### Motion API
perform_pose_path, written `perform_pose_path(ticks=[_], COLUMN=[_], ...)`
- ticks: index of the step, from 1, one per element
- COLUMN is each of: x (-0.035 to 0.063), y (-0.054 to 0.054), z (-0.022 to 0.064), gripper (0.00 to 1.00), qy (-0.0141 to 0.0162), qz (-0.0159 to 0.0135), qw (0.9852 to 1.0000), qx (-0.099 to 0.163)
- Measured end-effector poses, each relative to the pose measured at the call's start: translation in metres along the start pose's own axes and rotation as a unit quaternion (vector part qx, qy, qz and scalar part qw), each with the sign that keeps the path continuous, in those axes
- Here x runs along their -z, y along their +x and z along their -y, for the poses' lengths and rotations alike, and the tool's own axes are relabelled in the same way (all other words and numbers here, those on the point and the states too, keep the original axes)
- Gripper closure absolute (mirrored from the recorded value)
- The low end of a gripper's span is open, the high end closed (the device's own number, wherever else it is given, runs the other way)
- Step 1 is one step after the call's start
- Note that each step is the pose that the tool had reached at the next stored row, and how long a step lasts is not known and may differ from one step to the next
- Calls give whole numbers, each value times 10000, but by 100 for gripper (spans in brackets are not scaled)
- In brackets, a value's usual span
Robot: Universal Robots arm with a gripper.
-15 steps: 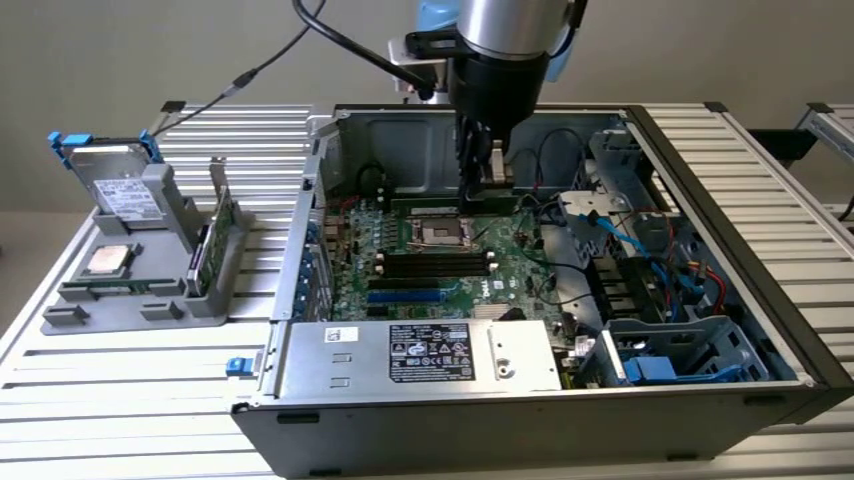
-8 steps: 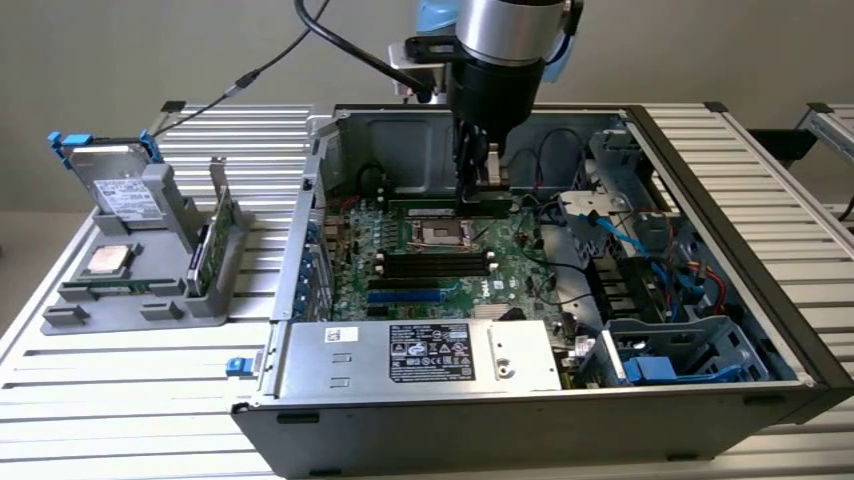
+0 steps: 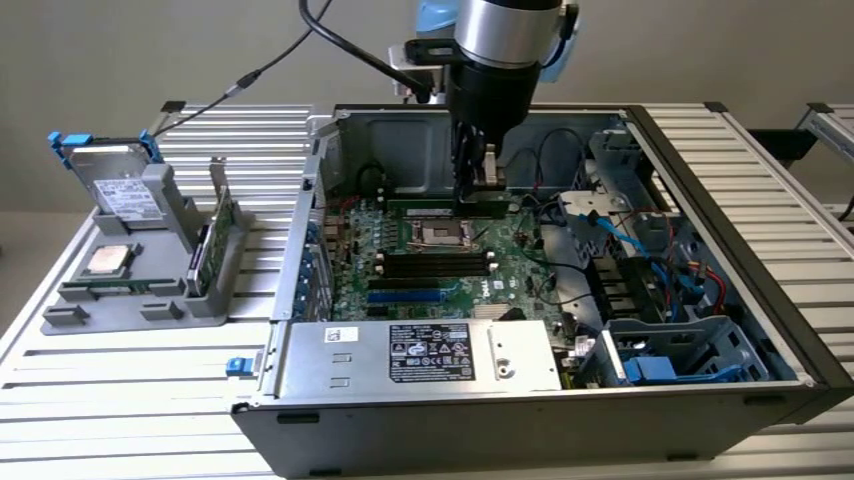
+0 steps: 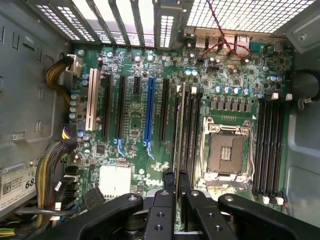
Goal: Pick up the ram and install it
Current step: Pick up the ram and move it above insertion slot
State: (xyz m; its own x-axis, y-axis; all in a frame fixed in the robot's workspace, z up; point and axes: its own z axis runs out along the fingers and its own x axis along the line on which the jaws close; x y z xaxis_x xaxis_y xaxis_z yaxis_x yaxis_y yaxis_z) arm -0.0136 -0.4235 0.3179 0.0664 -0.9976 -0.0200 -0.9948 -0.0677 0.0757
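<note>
1. Ram [image 3: 441,208]: I see it as a thin green stick clamped in the tool [image 3: 478,195], down inside the open computer case [image 3: 747,200].
2. Its long axis lies level and runs from the exterior view's left to the exterior view's right. It stands on its long edge, with one flat face toward that camera.
3. On my wrist camera the ram [image 4: 181,130] shows edge-on as a narrow strip. It runs straight out from between the fingers [image 4: 165,200] toward the vented rear wall of the case.
4. That strip runs parallel to the black memory slots [image 4: 192,125] and lies over the bank between the processor socket [image 4: 226,152] and the long card slots, one of them blue [image 4: 150,115].
5. The tool [image 4: 176,175] is closed almost fully, its two fingers pinching the flat faces of the stick near the middle.
6. In the exterior view the stick sits just behind the processor socket [image 3: 438,236], well above the motherboard [image 3: 494,265]. It is not seated in a slot.
7. The arm comes straight down from above into the rear half of the case.
8. The case rests on a slatted metal table [image 3: 80,370]. Well apart from it, at the exterior view's left, a grey stand [image 3: 127,300] carries a hard drive [image 3: 118,185] and an upright green card [image 3: 214,240].
</note>
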Motion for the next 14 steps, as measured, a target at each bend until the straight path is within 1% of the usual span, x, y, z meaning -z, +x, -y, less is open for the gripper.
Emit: perform_pose_path(ticks=[5,10,12,14], x=[-33,-48,-50,-54], y=[-42,-80,-98,-115], z=[5,9,10,12], gripper=[87,87,87,87], qy=[-32,-49,-51,-53], qz=[-38,-78,-101,-133], qw=[10000,10000,9999,9999], qx=[-18,-33,-36,-39])
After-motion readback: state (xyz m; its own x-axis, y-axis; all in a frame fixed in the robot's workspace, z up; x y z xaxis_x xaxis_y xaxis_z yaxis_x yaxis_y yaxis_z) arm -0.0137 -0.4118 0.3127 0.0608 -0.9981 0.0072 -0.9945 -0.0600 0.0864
